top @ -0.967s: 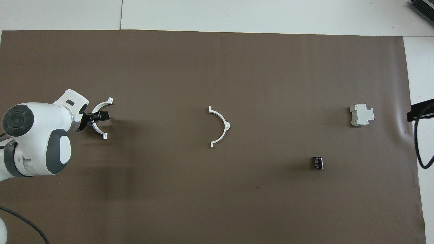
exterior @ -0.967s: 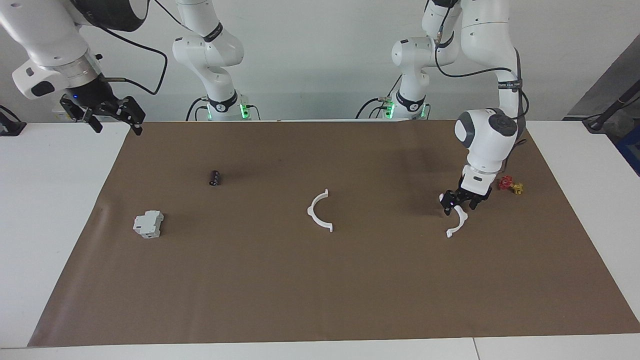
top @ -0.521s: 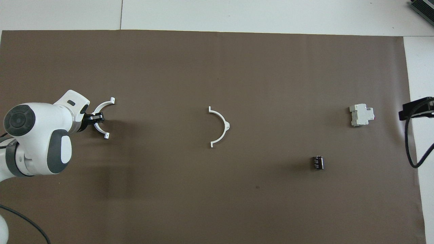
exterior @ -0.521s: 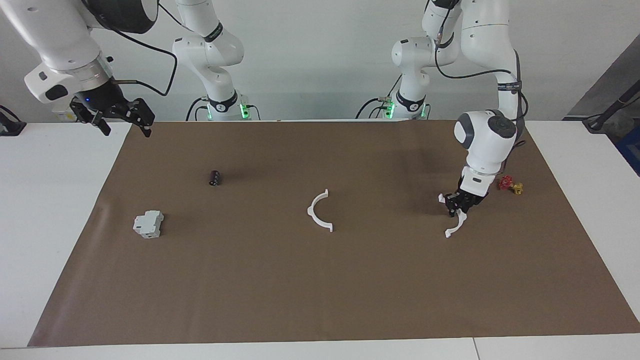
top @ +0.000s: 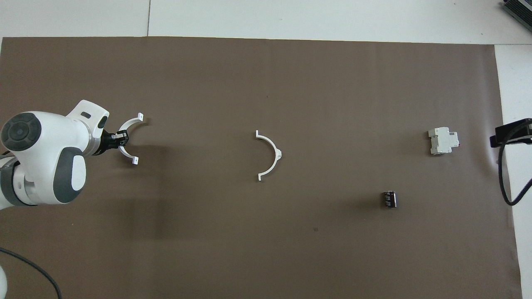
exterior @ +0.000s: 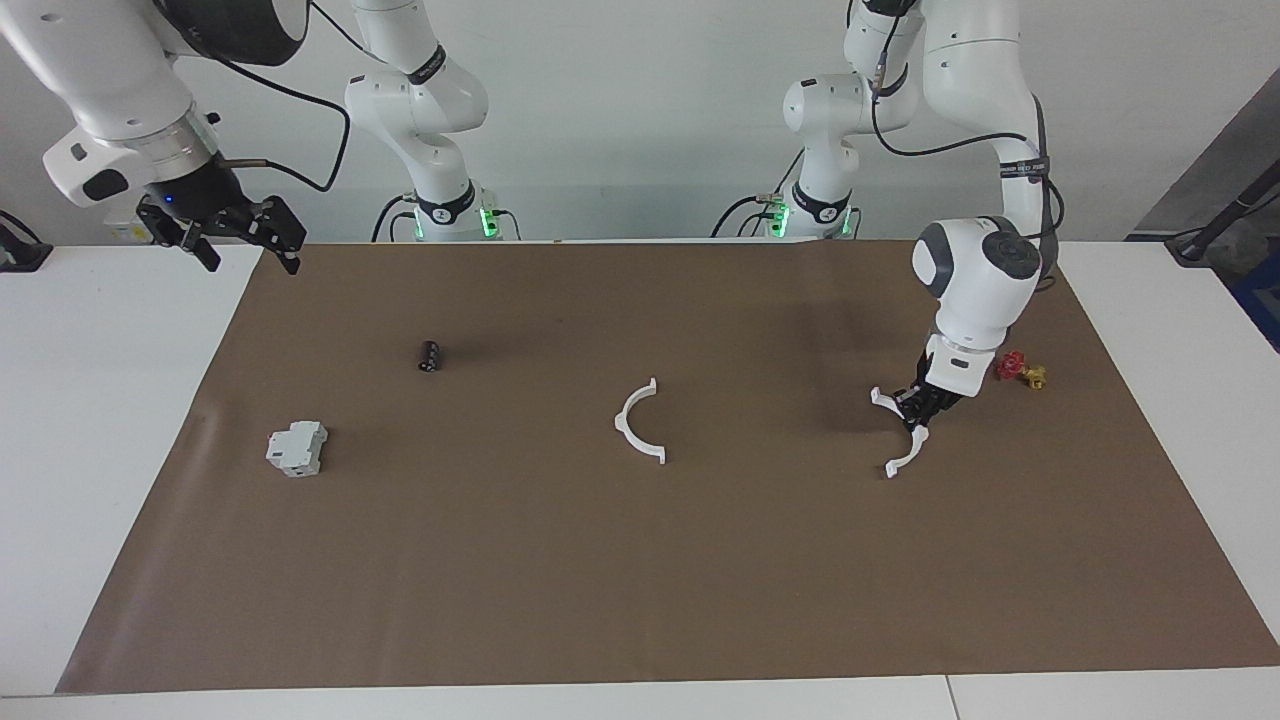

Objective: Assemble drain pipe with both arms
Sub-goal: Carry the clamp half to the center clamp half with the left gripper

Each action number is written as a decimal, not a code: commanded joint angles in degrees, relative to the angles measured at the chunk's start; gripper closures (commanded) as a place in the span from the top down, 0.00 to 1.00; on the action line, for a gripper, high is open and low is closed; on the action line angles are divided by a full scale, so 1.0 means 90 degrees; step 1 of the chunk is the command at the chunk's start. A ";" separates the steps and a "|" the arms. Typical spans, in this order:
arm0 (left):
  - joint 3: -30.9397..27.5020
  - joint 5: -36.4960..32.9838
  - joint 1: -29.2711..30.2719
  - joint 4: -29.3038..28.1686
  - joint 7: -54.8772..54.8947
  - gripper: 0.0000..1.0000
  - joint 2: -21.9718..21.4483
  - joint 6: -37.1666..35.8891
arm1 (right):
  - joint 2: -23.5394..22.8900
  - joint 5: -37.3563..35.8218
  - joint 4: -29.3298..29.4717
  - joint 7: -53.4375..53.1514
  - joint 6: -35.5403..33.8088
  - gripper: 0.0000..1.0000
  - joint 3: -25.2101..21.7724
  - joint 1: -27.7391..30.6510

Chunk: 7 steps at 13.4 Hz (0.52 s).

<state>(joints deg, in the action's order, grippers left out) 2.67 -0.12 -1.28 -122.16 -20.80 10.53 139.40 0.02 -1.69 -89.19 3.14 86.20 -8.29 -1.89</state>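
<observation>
Two Franka arms at a table covered by a brown mat (exterior: 640, 560). The left gripper (exterior: 921, 404), low over the mat toward the left arm's end of the table, has its jaws closed on the mid-arc of 1 white half-ring (exterior: 903, 432) of the drain pipe; the same half-ring (top: 129, 139) appears in the overhead view with its open side turned toward the table's middle and both tabbed ends free. Whether its lower end touches the mat cannot be told. A small red-and-yellow valve-like piece (exterior: 1021, 370) lies on the mat just beside this gripper, nearer the table's end.

The second half-ring (exterior: 637, 424) lies flat near the mat's centre, well apart from the first, untouched, its open side facing the left arm's end of the table.

The right gripper (exterior: 222, 232) hangs with jaws wide open and empty above the mat's edge at the right arm's end, where that arm waits. Toward that end lie a small dark cylinder (exterior: 429, 355) and, farther from the robots, a grey-white boxy block (exterior: 296, 449).
</observation>
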 commanded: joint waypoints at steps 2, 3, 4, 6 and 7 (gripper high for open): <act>-0.0072 0.0062 -0.1026 0.0458 -0.2389 0.00 -0.0027 -0.0528 | 0.0046 0.0022 -0.0080 -0.0066 0.0022 1.00 0.0032 0.0073; -0.0072 0.0053 -0.1290 0.0438 -0.2908 0.00 -0.0037 -0.0528 | 0.0046 0.0051 -0.0080 -0.0065 0.0013 1.00 0.0032 0.0083; -0.0072 0.0053 -0.1554 0.0438 -0.3281 0.00 -0.0047 -0.0519 | 0.0046 0.0041 -0.0080 -0.0065 0.0013 1.00 0.0032 0.0073; -0.0072 0.0033 -0.1984 0.0419 -0.3635 0.00 -0.0066 -0.0538 | 0.0046 0.0051 -0.0071 -0.0075 0.0022 1.00 0.0032 0.0083; -0.0072 0.0033 -0.2209 0.0361 -0.3675 0.00 -0.0086 -0.0529 | 0.0046 0.0051 -0.0080 -0.0075 0.0022 1.00 0.0032 0.0083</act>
<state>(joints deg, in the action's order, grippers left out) 3.07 -0.12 -17.98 -118.37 -52.18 10.50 135.80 0.02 -1.69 -89.31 3.14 86.20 -8.33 -1.83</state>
